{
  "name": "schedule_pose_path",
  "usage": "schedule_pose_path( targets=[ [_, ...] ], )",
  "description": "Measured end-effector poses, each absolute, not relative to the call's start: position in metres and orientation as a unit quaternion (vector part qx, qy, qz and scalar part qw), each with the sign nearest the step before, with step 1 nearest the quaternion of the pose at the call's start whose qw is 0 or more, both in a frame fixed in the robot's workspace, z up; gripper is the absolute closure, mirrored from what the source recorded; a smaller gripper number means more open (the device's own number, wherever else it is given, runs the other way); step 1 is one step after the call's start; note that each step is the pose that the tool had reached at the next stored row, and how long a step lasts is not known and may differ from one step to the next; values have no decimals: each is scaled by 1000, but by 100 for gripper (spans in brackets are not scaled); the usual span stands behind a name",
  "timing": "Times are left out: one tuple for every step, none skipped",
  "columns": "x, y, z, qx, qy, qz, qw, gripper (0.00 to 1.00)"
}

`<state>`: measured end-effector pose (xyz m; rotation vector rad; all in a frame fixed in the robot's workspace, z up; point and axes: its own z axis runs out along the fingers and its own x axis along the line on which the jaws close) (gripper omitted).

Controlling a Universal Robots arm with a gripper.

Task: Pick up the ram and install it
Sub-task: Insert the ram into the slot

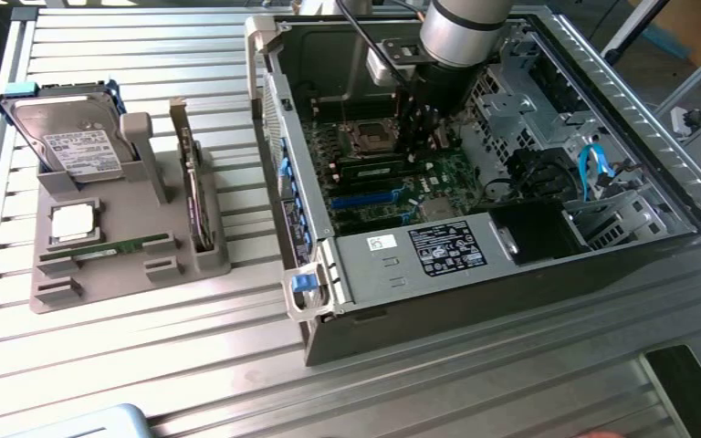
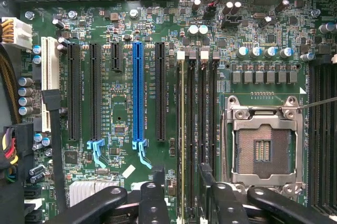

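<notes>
The slatted metal table (image 1: pixel 473 383) carries an open computer case (image 1: pixel 643 119) laid on its side, so the motherboard (image 2: pixel 121 29) faces up and the arm (image 1: pixel 460 32) can reach straight down into it. At the exterior view's left a gray fixture (image 1: pixel 65 292) props a hard drive (image 1: pixel 77 141) and an expansion card (image 1: pixel 186 173) upright, probably so that each part offers an edge to grip. Another narrow green board (image 1: pixel 125 246) stands on its long edge in it. That view shows the working end of the arm reaching down into the case. The wrist view looks down past the gripper (image 2: pixel 183 184), whose fingers (image 2: pixel 154 203) stand spread on either side of the memory slots, between the blue slot (image 2: pixel 138 92) and the empty processor socket (image 2: pixel 263 145). The ram (image 2: pixel 182 129) shows edge-on as a thin yellow-green line standing in the slot nearest the expansion slots, between the fingers and apparently clear of both. It looks set into the slot, though I cannot tell whether the latches have closed on it.
</notes>
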<state>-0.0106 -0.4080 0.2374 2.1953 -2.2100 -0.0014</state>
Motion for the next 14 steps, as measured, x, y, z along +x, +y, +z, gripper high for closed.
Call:
schedule_pose_path(
  targets=[
    [-11,-408,237,705,-709,0,13,62],
    [-11,-408,238,705,-709,0,13,62],
    [-11,-408,238,705,-709,0,13,62],
    [-11,-408,241,705,-709,0,13,62],
    [-11,-408,245,705,-709,0,13,62],
    [-11,-408,251,705,-709,0,13,62],
    [-11,-408,253,705,-709,0,13,62],
    [-11,-408,256,705,-709,0,13,62],
    [-11,-408,258,705,-709,0,13,62],
    [-10,-408,266,705,-709,0,13,62],
    [-10,-408,269,705,-709,0,13,62],
    [-10,-408,272,705,-709,0,13,62],
    [-10,-408,276,705,-709,0,13,62],
    [-10,-408,278,705,-709,0,13,62]
  ],
)
